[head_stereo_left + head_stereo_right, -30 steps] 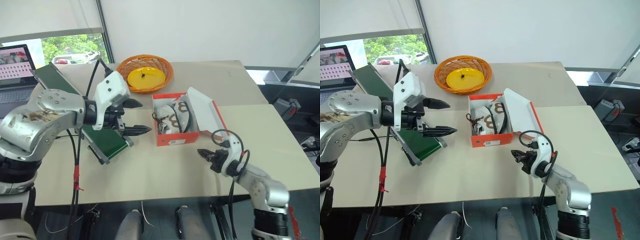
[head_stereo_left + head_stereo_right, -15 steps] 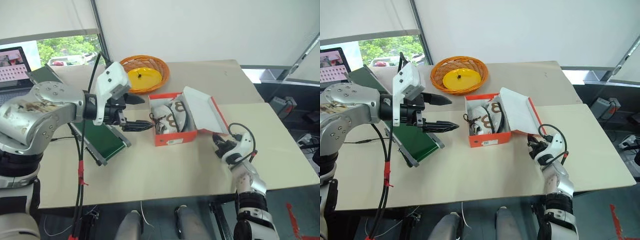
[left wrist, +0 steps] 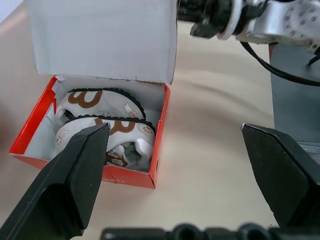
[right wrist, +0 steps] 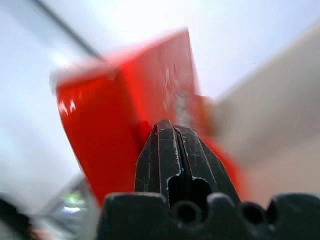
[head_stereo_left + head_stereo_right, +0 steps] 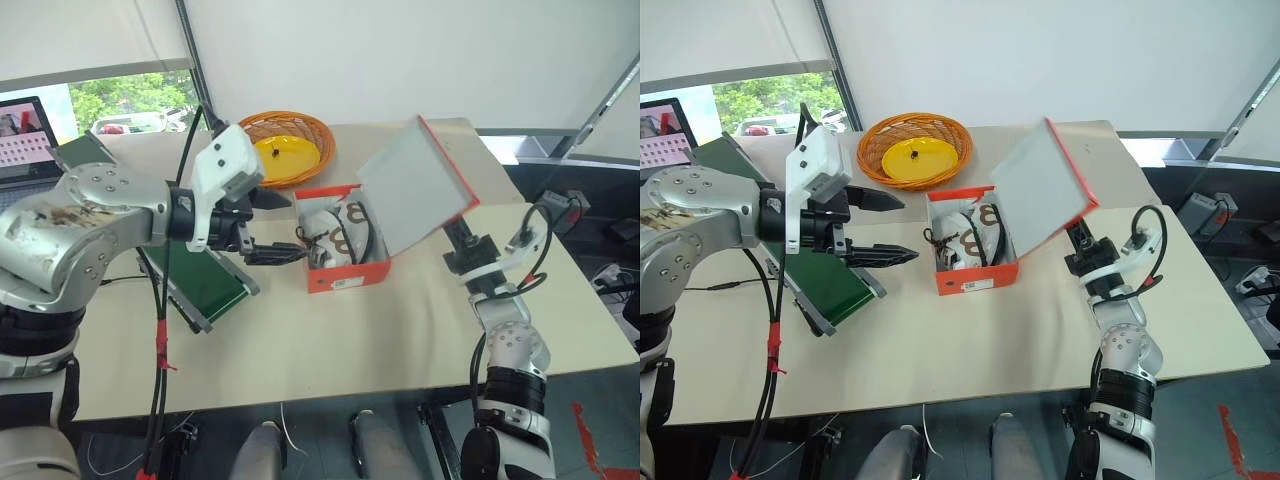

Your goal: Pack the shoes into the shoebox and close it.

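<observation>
— On the table (image 5: 330,340), where did the shoebox (image 5: 345,277) sit?
— Near the middle, just in front of the wicker basket (image 5: 318,135). Both shoes (image 3: 102,122) lay inside it, side by side, laces showing.
— And the lid (image 5: 413,183)?
— It stood raised, tilted up over the box's right side, white inner face turned toward the shoes.
— What was the right gripper (image 4: 172,145) doing?
— Its fingers were pressed together, empty, with the tips against the lid's red outer face from underneath.
— The left gripper (image 5: 272,228)?
— It hung just left of the box, fingers spread wide, holding nothing and apart from the cardboard.
— Anything else around?
— A yellow plate (image 5: 292,153) lay in the basket. A green-topped board (image 5: 205,285) lay on the table under the left arm, and a laptop (image 5: 24,125) stood at the far left edge.
</observation>
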